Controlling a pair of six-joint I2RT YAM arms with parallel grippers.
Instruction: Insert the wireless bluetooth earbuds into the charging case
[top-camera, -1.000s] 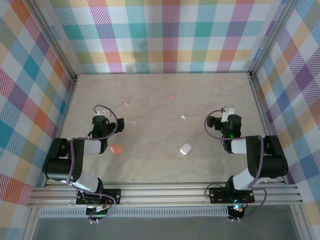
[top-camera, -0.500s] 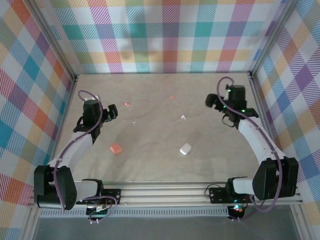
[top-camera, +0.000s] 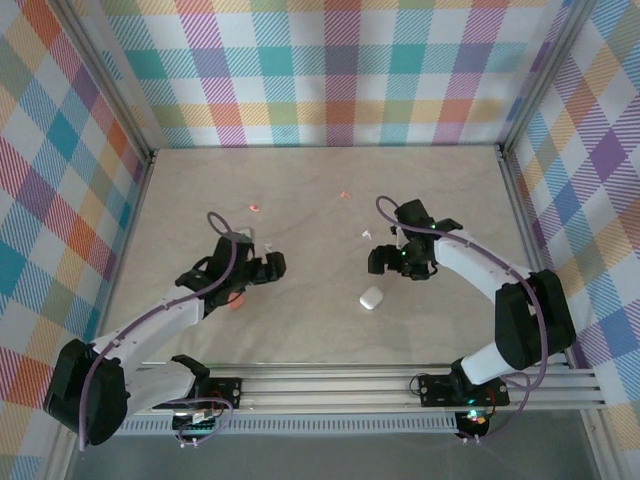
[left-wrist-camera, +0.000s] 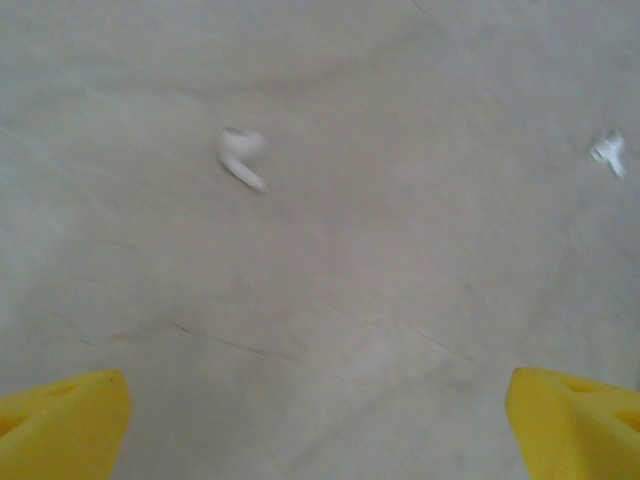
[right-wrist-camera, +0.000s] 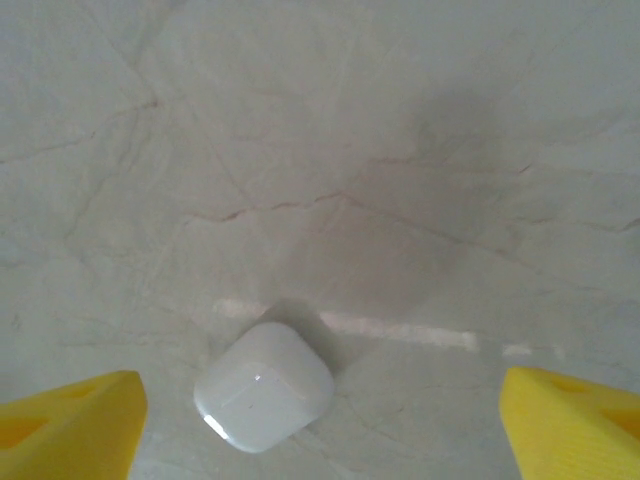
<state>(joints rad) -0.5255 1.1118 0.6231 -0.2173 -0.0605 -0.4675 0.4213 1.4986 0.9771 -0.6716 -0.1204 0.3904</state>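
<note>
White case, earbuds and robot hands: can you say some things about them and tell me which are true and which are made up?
1. The white case lies shut on the table. True.
2. The right gripper is squeezing the white case. False: its jaws are wide open and touch nothing.
3. Two white earbuds lie on the table ahead of the left gripper. True.
4. The left gripper holds a pink earbud. False: it is open and empty, and both pink earbuds lie loose on the table.

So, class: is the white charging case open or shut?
Shut: the white charging case lies on the table as one smooth rounded pebble, with no raised lid or sockets showing.
</note>
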